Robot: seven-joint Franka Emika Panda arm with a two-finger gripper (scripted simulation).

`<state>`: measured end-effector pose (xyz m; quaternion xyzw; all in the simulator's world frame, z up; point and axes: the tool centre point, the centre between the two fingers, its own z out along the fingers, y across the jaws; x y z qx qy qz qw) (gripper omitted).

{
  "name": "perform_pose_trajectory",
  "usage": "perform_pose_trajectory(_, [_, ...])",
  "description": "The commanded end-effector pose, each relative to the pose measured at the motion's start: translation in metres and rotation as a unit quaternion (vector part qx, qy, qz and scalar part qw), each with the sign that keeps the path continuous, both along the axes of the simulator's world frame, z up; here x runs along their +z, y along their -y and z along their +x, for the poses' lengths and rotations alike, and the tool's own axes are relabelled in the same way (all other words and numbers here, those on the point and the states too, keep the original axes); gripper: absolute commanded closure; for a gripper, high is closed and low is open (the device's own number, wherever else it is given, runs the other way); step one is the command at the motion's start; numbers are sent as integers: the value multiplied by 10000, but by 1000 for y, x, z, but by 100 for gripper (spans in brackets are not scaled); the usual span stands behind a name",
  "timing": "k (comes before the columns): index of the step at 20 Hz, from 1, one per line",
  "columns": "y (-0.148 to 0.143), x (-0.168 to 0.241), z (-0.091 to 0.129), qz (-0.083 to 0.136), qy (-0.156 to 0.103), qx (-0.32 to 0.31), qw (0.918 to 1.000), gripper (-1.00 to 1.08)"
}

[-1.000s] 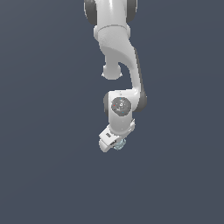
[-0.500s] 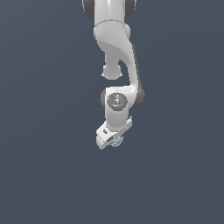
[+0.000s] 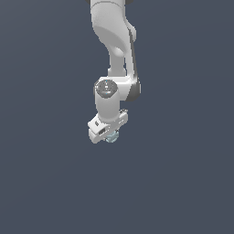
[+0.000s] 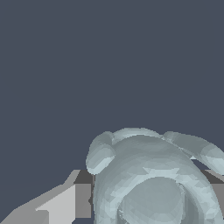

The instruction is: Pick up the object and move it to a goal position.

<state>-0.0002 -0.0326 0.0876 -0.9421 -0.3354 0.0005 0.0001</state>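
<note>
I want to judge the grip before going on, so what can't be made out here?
- Exterior view: the pale object is tiny and mostly hidden under the claw; its shape is unreadable.
- Wrist view: the object is cut off by the picture's edge; finger contact can't be confirmed.
- No goal marker shows in either view.

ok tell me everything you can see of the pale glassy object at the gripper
The object is pale blue-grey and glassy-looking, roundish with a ring-like rim around a hollow centre and rounded knobs on its sides. In the exterior view it is tiny, peeking out under the white gripper. The wrist view shows grey fingers on either side of it, apparently clamping it. Its underside is hidden.
</note>
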Motion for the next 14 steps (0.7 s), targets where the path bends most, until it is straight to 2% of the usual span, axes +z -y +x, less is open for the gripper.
perform_pose_trajectory(1, [19, 15, -15, -2, 5, -5, 10000, 108])
perform_pose_trajectory(14, [116, 87, -89, 6, 8, -7, 10000, 108])
